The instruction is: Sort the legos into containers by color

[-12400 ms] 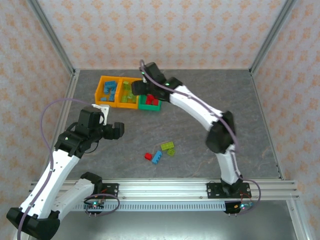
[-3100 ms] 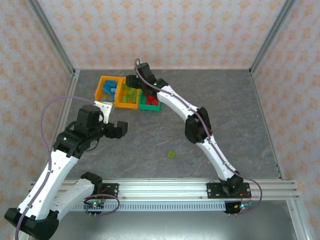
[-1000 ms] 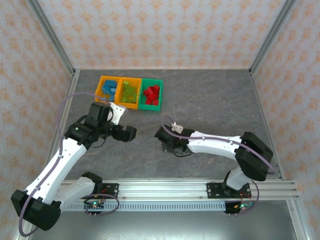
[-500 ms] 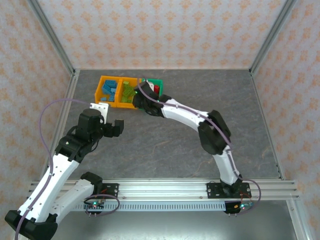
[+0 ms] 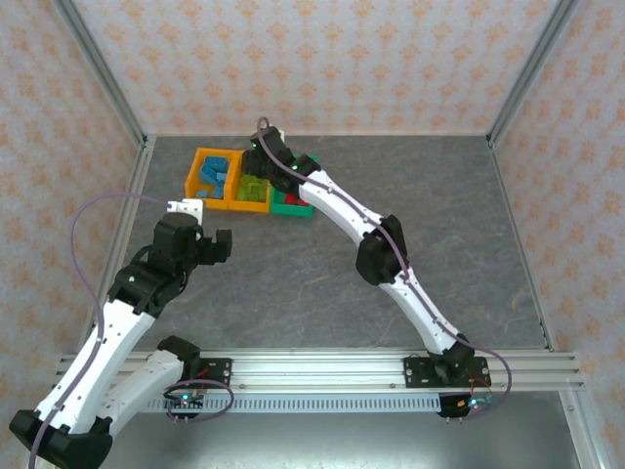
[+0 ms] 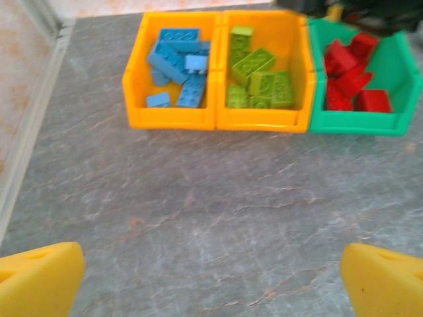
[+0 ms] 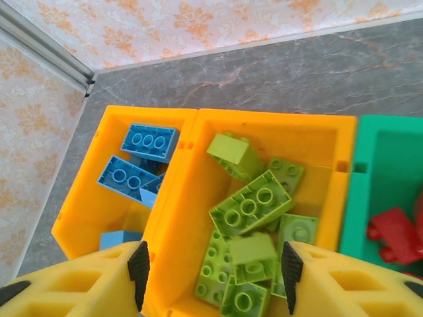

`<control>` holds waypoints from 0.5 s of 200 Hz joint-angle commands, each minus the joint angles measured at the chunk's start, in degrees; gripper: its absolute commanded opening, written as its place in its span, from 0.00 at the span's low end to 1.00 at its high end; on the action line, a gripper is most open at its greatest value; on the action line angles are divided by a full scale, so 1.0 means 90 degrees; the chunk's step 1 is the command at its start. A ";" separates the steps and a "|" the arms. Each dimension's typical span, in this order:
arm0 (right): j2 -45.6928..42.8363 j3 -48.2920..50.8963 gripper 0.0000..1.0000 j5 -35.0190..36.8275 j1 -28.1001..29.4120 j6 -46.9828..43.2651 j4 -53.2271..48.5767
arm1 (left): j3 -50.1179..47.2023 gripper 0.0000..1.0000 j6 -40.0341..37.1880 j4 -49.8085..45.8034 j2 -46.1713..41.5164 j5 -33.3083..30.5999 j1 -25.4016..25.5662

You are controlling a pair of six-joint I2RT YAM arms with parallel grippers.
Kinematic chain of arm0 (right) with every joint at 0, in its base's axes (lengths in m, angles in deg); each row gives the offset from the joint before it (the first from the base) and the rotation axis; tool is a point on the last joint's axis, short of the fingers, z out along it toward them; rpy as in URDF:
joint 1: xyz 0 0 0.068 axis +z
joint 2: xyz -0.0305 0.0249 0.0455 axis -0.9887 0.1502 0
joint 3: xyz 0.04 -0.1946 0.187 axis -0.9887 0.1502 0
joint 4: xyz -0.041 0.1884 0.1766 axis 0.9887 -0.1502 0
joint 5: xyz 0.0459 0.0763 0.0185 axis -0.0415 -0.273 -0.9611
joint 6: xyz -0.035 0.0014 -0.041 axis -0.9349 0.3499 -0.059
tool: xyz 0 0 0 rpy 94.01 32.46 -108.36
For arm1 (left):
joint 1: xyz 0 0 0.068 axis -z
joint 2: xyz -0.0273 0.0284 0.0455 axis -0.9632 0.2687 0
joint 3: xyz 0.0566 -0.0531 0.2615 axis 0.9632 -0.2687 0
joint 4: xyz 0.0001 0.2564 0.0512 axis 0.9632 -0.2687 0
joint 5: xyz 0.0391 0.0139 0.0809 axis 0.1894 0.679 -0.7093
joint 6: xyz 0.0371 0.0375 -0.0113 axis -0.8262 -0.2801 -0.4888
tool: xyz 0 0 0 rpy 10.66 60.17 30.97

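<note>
A grey, marble-veined tabletop sits between cream walls with orange floral wallpaper. Silver posts, seemingly aluminium, mark the back corners, and a silver slotted rail edges the front.

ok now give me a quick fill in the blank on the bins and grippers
The left-end orange bin holds only ___ legos.
The red legos lie in the ___ bin.
Of the three bins, the right gripper hangs over the ___ one.
The left gripper has its jaws ___.
Missing: blue; green; middle; open.
</note>
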 commanded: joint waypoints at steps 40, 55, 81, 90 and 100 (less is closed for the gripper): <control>-0.3935 0.3715 0.59 0.0776 -0.0060 -0.1138 -0.0334 | -0.0506 0.99 0.1134 0.1103 -0.0041 -0.0456 0.0034; -0.5254 0.5325 0.62 0.1228 -0.0137 -0.1322 0.0085 | -0.0965 1.00 0.1003 0.1795 -0.0077 -0.1142 0.0032; -0.7537 0.7892 0.74 0.2100 -0.0375 -0.1350 0.0591 | -0.1872 1.00 0.0006 0.3157 -0.0055 -0.2101 0.0025; -0.8314 0.8680 0.78 0.2531 -0.0429 -0.1466 0.0751 | -0.2242 1.00 -0.0353 0.3703 -0.0029 -0.2259 0.0010; -0.9164 0.9564 0.83 0.3170 -0.0471 -0.1690 0.1060 | -0.2619 1.00 -0.0609 0.4272 0.0036 -0.2424 -0.0015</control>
